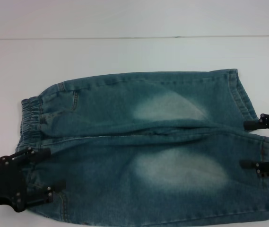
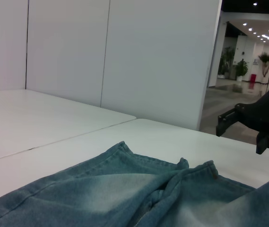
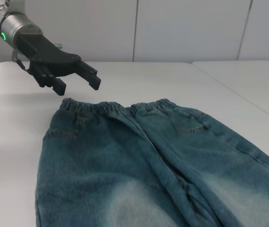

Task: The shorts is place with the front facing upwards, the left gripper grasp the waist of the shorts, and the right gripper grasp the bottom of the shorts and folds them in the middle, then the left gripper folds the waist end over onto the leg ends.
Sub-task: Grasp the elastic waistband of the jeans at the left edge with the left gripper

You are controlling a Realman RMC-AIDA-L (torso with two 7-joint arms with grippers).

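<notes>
The blue denim shorts lie flat on the white table, both legs showing pale faded patches. The ruffled waist is at the left and the leg ends are at the right. My left gripper is open at the near corner of the waist. In the right wrist view the left gripper hovers a little above the waist, apart from the cloth. My right gripper is open at the hem of the near leg. The left wrist view shows the right gripper raised beyond the hems.
The white table runs on behind the shorts to a seam line, with more white table behind it. The near edge of the shorts lies close to the table's front.
</notes>
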